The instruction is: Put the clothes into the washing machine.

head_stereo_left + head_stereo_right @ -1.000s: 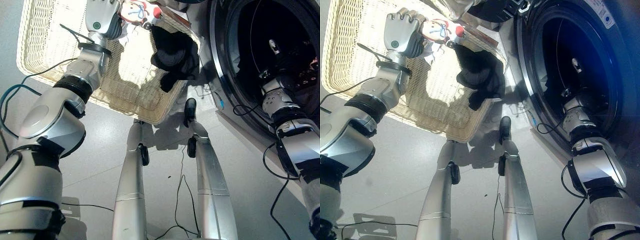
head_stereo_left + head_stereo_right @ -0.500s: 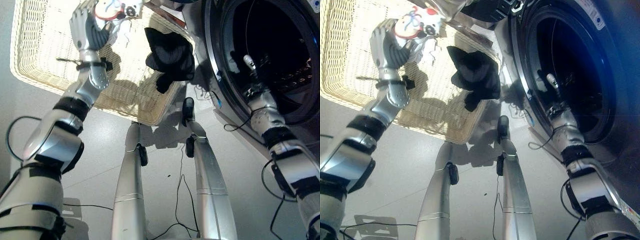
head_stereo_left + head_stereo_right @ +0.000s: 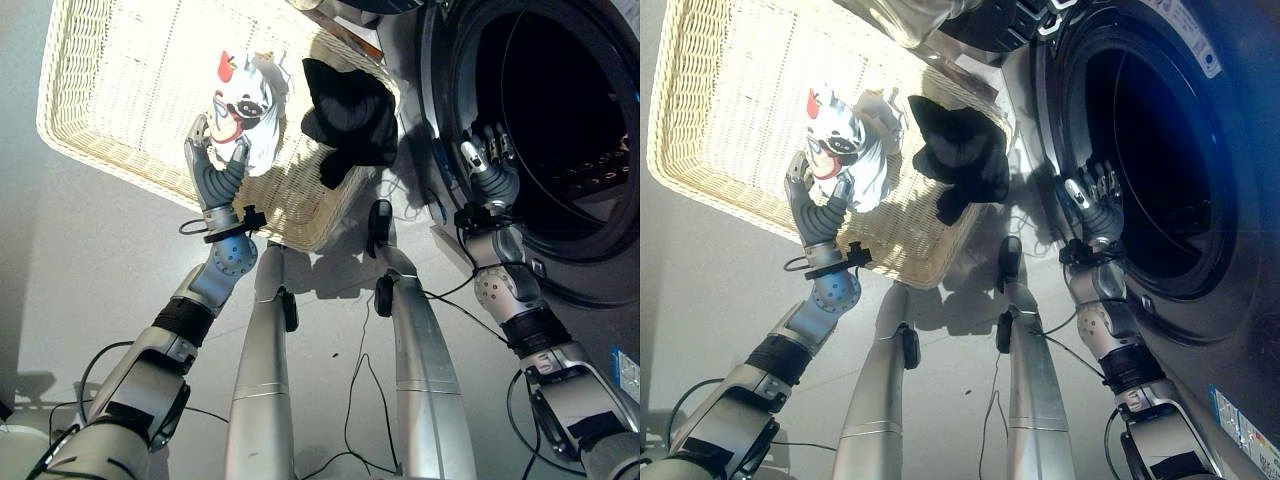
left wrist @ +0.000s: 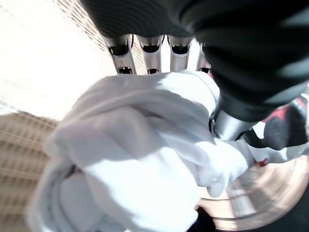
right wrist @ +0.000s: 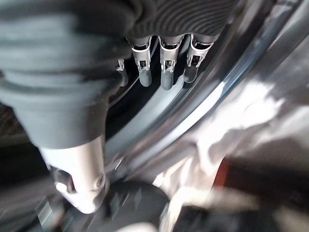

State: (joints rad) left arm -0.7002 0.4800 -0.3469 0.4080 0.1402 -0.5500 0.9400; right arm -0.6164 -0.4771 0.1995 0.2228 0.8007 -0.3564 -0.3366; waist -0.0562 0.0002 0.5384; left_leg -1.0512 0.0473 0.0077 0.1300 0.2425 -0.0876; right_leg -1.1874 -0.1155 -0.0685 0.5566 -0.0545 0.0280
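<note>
The robot's left hand is raised over the near edge of a large cream woven wicker laundry basket that sits on the grey floor at the left of the scene, its fingers and thumb curled round a bunched white printed garment with red and black markings. In the left wrist view the white cloth bulges out past the fingers, with the thumb pressed into it from the other side. The garment is held up above the basket's inner weave, at the basket's right half. Just to the right of it, a crumpled black garment is draped over the basket's right rim, part of it hanging down outside toward the floor. To the right stands a front-loading washing machine with a dark round drum opening ringed by a grey metal door frame. The robot's right hand is held up at the near left edge of that opening, its fingers loosely spread and relaxed, closing on nothing; the right wrist view shows them against the curved metal rim of the drum mouth. The two hands are well apart, the black garment and the basket's right corner lying between them.
</note>
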